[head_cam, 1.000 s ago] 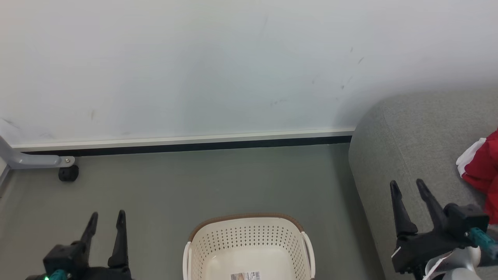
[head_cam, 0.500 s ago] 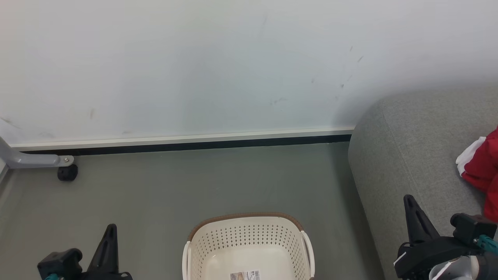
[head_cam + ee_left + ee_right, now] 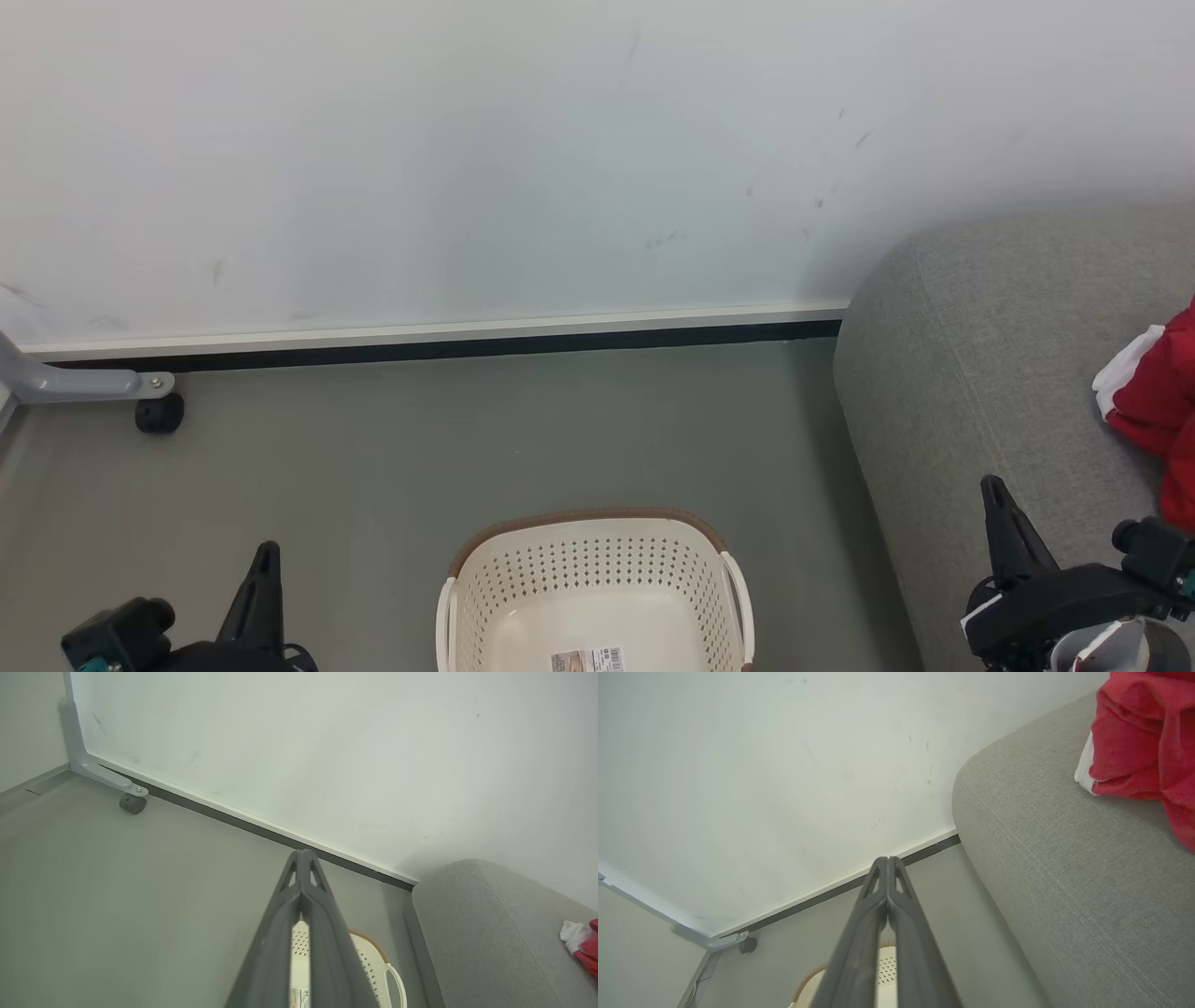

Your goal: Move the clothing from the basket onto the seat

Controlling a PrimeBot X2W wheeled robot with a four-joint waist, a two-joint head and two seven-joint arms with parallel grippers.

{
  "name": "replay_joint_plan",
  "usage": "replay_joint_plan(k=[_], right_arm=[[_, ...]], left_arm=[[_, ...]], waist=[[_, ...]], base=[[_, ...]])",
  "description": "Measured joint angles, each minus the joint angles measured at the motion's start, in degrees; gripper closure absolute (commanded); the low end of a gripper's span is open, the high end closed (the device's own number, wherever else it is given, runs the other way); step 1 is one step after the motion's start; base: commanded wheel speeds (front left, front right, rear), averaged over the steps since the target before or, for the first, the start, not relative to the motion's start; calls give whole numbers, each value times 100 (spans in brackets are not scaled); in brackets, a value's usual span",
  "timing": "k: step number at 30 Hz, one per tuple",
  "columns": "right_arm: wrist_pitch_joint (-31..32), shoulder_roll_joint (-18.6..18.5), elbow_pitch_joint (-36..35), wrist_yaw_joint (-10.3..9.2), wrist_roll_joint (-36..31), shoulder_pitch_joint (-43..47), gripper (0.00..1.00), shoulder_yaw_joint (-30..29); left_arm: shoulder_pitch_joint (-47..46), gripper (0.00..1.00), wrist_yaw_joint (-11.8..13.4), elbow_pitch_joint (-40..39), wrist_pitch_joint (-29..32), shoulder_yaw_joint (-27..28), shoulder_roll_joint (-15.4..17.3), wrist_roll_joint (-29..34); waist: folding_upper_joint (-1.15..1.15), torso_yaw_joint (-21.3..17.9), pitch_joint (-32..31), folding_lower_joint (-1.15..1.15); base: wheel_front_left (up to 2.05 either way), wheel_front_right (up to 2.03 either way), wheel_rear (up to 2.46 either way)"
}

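Bunched at the right edge of the head view: the clothing [image 3: 1156,411], bright red with a white trim patch on its left side, lying on top of the seat [image 3: 990,373]. Well apart from both end effectors. In the right wrist view, spread over the upper right corner on the grey woven upholstery.

At bottom centre of the head view, on the floor [image 3: 523,439]: the basket [image 3: 588,519], cream with a brown rim, upright, just left of the seat's rounded corner. Barcode sticker [image 3: 588,661] showing on its bottom.

Lower left of the head view: left end effector [image 3: 265,553], fingers pressed fully together into one dark blade, gripping nothing and touching nothing. Points up the frame with a slight lean to the right, over the floor, left of the basket and apart from it.

Lower right: right end effector [image 3: 991,485], likewise clamped closed on nothing, tips meeting. Points up the frame and leans left, in front of the seat's side. Dark wrist body below it, with a pale forearm [image 3: 1102,651] at the bottom edge.

Beyond, a white wall [image 3: 523,168] with a dark baseboard, and at far left a grey metal leg on a black caster [image 3: 159,413].
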Motion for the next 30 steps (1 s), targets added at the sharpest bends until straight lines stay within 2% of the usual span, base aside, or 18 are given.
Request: replay_joint_plan(k=[30], right_arm=[[302, 361, 294, 405, 2120, -15, 100, -654]], left_arm=[[-213, 100, -407, 302, 381, 452, -349, -1991]], waist=[[0, -30, 44, 0]], base=[[0, 0, 0]])
